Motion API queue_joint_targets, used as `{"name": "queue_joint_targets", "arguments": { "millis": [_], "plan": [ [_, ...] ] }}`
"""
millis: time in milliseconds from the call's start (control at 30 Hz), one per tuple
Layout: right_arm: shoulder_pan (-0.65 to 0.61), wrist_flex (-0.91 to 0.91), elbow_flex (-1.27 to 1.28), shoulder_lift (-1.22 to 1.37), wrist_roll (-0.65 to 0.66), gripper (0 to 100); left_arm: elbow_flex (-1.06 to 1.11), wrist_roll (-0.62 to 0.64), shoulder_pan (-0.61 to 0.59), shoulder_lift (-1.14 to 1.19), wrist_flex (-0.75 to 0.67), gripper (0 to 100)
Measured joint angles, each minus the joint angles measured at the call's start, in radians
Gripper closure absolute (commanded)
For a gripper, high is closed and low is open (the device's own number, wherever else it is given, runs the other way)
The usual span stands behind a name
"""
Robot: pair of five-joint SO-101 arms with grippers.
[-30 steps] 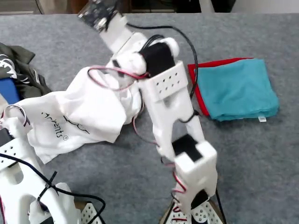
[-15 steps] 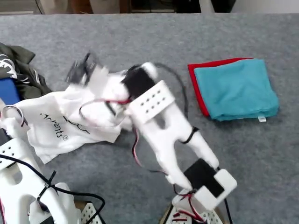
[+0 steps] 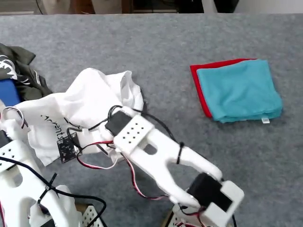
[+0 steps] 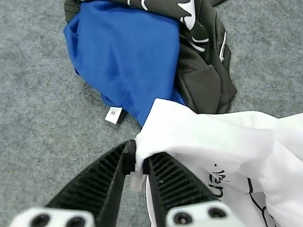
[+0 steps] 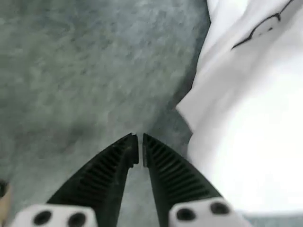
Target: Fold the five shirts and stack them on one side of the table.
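Note:
A crumpled white shirt [image 3: 90, 104] with black print lies left of the table's middle. My left gripper [image 4: 138, 158] is shut on one corner of this white shirt [image 4: 213, 142], close to the blue shirt [image 4: 128, 52] and the black shirt [image 4: 203, 71]. My right arm [image 3: 142, 142] stretches low across the front of the table toward the shirt's near edge. Its gripper [image 5: 140, 138] is shut with nothing in it, over bare grey cloth just beside the white shirt [image 5: 246, 118]. A folded teal shirt [image 3: 239, 90] rests on a folded red shirt [image 3: 199, 82] at the right.
The black shirt [image 3: 19, 66] and blue shirt [image 3: 8, 92] are heaped at the table's left edge. The left arm's base [image 3: 23, 189] fills the front left corner. Grey table cloth [image 3: 189, 42] lies open at the back and between the white shirt and the folded stack.
My right arm swung from the far side of the white shirt down to its near edge. The shirt's bunched top, earlier under the arm, now lies uncovered. The left arm kept still.

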Motion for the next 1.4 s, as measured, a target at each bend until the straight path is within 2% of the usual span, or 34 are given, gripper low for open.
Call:
{"name": "queue_joint_targets", "arguments": {
  "millis": [100,300,500,633,1300,1400],
  "plan": [
    [0.000,-0.080,0.006,0.075,0.002,95.9,0.000,0.000,-0.014,0.000,0.000,98],
    [0.000,-0.095,-0.052,0.224,0.002,95.3,0.000,0.000,-0.017,0.000,0.000,98],
    [0.077,-0.095,-0.127,0.281,-0.002,84.1,0.000,0.000,-0.018,0.000,0.000,98],
    [0.100,-0.095,-0.135,0.290,-0.003,80.9,0.000,0.000,-0.018,0.000,0.000,98],
    [0.100,-0.126,-0.199,0.434,-0.006,81.4,0.000,0.000,-0.018,0.000,0.000,98],
    [0.103,-0.124,-0.224,0.451,-0.006,88.6,0.000,0.000,-0.018,0.000,0.000,98]
  ]
}}
